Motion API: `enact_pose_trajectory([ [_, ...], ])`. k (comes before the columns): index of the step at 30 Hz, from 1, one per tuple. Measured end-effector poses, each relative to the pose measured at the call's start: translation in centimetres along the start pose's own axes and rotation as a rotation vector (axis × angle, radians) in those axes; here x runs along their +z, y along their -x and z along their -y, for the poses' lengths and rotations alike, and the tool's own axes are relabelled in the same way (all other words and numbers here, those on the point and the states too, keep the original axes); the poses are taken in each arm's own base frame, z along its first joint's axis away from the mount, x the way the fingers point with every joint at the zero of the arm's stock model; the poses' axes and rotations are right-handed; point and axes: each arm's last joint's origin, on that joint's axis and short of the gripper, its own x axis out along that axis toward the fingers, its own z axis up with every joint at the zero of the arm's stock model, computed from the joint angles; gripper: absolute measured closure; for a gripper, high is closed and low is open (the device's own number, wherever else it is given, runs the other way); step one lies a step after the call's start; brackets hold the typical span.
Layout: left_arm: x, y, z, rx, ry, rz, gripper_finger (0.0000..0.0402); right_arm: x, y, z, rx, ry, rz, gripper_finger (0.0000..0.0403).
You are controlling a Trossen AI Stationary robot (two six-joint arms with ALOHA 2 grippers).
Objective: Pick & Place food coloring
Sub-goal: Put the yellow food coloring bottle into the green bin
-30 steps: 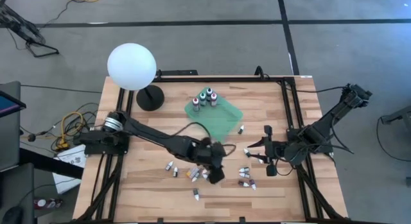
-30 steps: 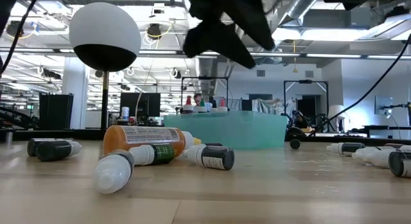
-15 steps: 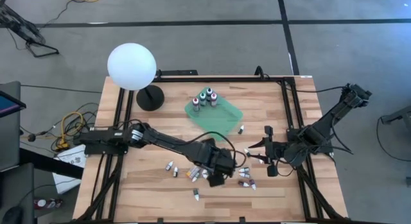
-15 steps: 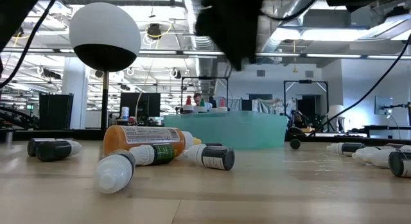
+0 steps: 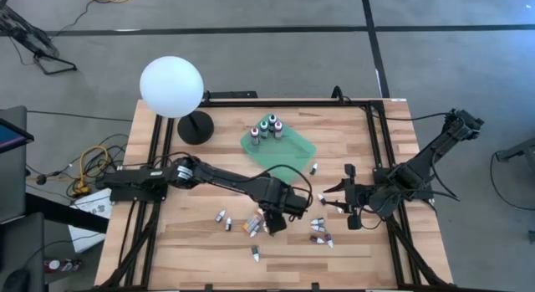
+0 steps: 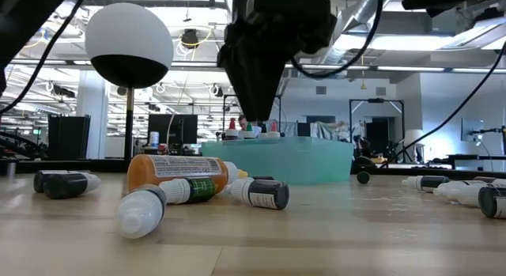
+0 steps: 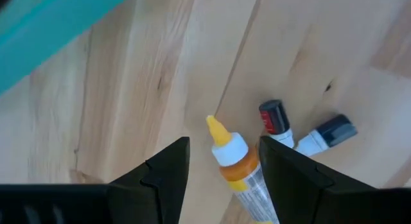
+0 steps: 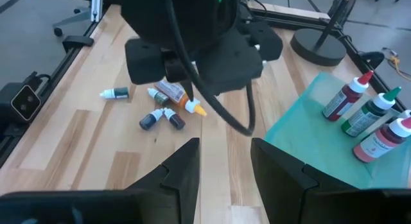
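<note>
On the left of the wooden bench (image 5: 167,242) stands a white globe lamp (image 5: 171,87). The left end effector (image 5: 272,226) hovers with its fingers parted and empty over an orange bottle (image 7: 241,174) lying in a cluster of small tubes (image 5: 238,223). Four capped bottles (image 5: 267,128) stand in the green tray (image 5: 292,154); by my judgement most of the food coloring remains to be moved. More tubes (image 5: 321,228) lie further right, near the right end effector (image 5: 337,202), which waits, parted and holding nothing. Beyond the bench is grey floor, with cables to the left.
</note>
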Motion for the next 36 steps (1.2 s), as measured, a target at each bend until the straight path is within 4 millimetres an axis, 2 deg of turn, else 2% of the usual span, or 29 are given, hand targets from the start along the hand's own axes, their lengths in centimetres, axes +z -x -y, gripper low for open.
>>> enact_pose_trajectory([
  [9, 0.3, 0.0, -0.6, 0.023, 0.008, 0.004, 0.022, -0.1, 0.0, 0.0, -0.001, -0.001, -0.011, 0.0272],
  [17, -0.8, 0.6, -1.5, 0.212, 0.055, -0.013, 0.022, -0.4, 0.1, 0.0, -0.002, -0.009, -0.029, 0.0272],
  [22, -1.1, 0.7, -0.2, 0.182, 0.04, 0.024, 0.022, -0.4, 0.3, -0.4, 0.019, 0.004, -0.025, 0.0272],
  [32, -4.0, 1.6, 3.1, 0.245, 0.019, 0.074, 0.022, -0.6, 1.0, -1.2, 0.013, 0.035, -0.001, 0.0272],
  [36, -4.1, 1.7, 4.2, 0.21, 0.053, 0.139, 0.022, -0.7, 1.2, -1.4, 0.025, 0.035, 0.002, 0.0272],
])
